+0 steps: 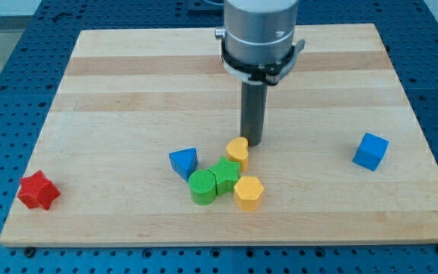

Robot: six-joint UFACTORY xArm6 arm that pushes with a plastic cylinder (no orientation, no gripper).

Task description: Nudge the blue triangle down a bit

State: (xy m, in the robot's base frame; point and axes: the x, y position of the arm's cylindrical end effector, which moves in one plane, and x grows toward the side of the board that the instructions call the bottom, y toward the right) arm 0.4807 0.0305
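Upright rod, my tip beside yellow block, right of blue triangle.

Bright, even overhead light is washing the pale wooden board, the blocks and rod are casting only faint, short shadows, a soft sheen is showing on the arm's metal collar, and everything is staying sharp.

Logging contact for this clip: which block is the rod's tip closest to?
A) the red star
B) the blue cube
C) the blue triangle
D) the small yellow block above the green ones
D: my tip stands right beside the small yellow block, at its upper right, whereas the blue triangle lies further left.
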